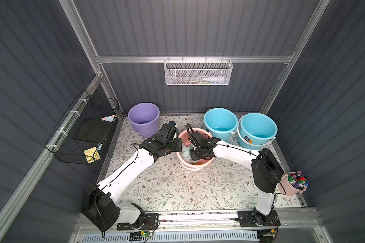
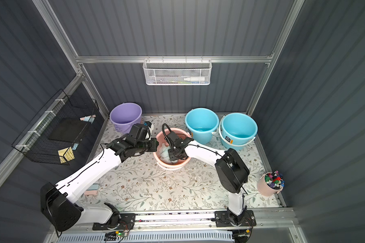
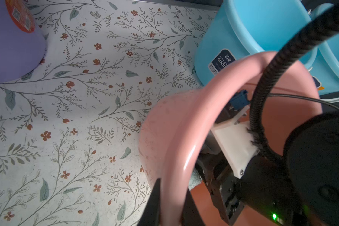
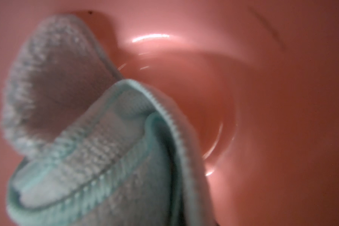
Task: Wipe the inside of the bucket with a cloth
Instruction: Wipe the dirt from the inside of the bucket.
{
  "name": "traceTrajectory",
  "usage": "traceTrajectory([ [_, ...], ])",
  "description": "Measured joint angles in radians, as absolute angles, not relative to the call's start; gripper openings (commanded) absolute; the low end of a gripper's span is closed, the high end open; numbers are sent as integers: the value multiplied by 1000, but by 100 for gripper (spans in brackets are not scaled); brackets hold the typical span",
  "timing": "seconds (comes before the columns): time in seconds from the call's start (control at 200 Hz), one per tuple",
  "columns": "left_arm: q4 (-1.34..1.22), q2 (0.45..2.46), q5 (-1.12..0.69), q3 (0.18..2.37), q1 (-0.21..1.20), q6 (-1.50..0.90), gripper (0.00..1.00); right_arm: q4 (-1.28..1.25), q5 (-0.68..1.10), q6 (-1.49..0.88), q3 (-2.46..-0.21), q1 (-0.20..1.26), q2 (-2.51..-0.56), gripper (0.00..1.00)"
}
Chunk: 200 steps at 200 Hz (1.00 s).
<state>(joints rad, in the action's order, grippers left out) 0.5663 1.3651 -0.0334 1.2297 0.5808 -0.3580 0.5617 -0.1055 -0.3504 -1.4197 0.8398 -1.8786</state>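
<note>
My left gripper (image 3: 172, 188) is clamped on the rim of the pink bucket (image 1: 195, 166) at its nine o'clock, steadying it. My right gripper (image 1: 195, 157) is down inside, over the aqua cloth (image 4: 106, 156), which sits bunched against the wall toward eight o'clock. I cannot tell whether those jaws are pinching it or parted. I judge the wiping partly done: the cloth is in the bucket, but I can't confirm that every wall has been covered.
</note>
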Motion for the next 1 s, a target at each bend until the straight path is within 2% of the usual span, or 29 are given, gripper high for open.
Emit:
traceTrajectory([
  [0.09,554,1365,-34,1229,581,-358,0,564,-131,-370,-1419,843,-1854,65],
  [0.175,542,1365,-34,1225,581,-358,0,562,-149,-378,-1414,844,-1812,75],
  [0.33,527,1365,-35,1214,581,-358,0,530,-154,-382,-1406,844,-1750,78],
  [0.515,528,1365,-33,1214,581,-358,0,513,-121,-395,-1406,844,-1761,87],
  [0.61,528,1365,-31,1214,581,-359,0,530,-129,-401,-1417,848,-1777,88],
  [0.89,538,1365,-38,1214,582,-358,0,548,-179,-425,-1402,864,-1734,84],
  [0.955,542,1365,-38,1214,582,-358,0,541,-170,-433,-1400,863,-1715,87],
  [1.0,542,1365,-38,1214,582,-358,0,533,-160,-439,-1400,863,-1709,97],
])
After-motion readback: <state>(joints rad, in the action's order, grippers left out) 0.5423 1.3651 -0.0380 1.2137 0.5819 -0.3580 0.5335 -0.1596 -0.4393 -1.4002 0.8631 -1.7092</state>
